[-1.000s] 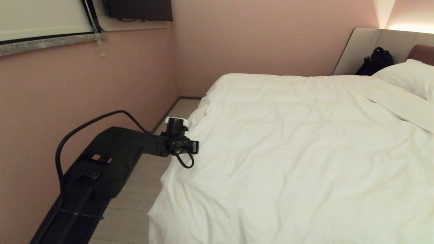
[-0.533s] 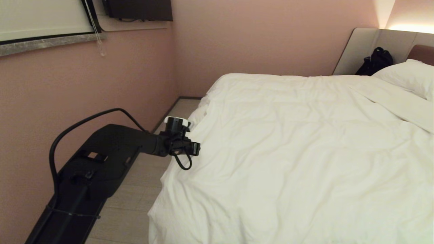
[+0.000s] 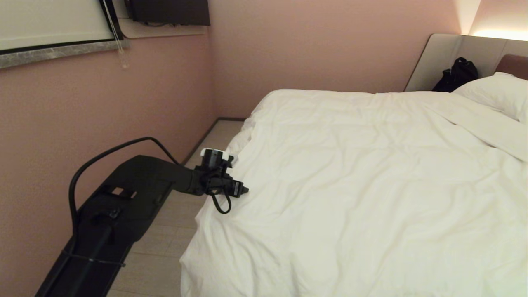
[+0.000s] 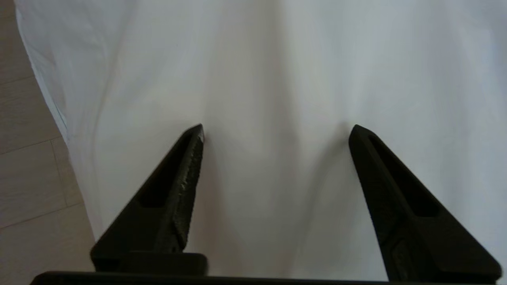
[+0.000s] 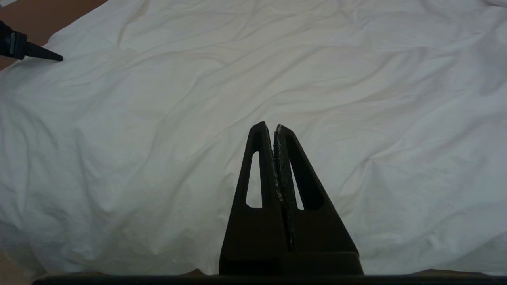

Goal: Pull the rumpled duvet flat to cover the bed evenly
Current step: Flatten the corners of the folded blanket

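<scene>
Pink-walled bedroom corner, warmly lit.
Pale wood-plank floor (image 3: 165,243) along pink walls (image 3: 313,45); blind-covered window (image 3: 49,20) over grey stone sill (image 3: 62,51); dark wall-mounted screen (image 3: 169,11); glowing light strip (image 3: 499,33) at upper right.

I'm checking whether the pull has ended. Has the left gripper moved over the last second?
Yes. The left gripper has dipped slightly lower against the duvet's left edge, jaws now apart.

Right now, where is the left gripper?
In the head view the left gripper is at the left side of the bed, over the duvet near its left edge, with the jaws open.
</scene>
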Available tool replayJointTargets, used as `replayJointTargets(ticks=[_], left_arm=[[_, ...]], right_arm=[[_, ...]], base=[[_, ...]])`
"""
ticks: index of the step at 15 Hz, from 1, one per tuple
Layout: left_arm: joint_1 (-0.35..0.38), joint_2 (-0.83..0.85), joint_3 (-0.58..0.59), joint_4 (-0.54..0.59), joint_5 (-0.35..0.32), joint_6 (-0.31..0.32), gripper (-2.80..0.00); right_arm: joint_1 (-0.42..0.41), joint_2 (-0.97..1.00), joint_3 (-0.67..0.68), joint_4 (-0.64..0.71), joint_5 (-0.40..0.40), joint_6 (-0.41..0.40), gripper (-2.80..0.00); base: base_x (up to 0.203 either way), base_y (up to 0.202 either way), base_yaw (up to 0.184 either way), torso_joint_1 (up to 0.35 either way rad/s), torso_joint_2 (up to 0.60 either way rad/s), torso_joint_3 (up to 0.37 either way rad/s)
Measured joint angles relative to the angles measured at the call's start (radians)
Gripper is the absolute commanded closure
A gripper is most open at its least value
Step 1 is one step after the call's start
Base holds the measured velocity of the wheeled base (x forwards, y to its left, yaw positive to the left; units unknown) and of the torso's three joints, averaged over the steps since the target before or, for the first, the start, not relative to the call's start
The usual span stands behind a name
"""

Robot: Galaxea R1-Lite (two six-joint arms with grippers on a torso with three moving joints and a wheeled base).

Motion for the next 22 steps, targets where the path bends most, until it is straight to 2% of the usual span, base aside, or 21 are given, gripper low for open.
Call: replayJointTargets(ticks=[9,10,22], left_arm=[[0.001,0.035,-0.036,0.082,0.000,0.009,-2.80],[0.001,0.036,-0.037,0.082,0.000,0.008,0.00],[0.001,0.034,-0.039,0.068,0.001,0.004,0.00]], right_arm=[[0.000,0.000,0.000,0.000,0.000,-0.001,0.00],[0.000,0.000,0.000,0.000,0.000,0.000,0.00],[0.000,0.000,0.000,0.000,-0.001,-0.001,0.00]], base=[[0.000,0.000,0.000,0.000,0.00,0.000],[0.000,0.000,0.000,0.000,0.00,0.000],[0.000,0.000,0.000,0.000,0.00,0.000]])
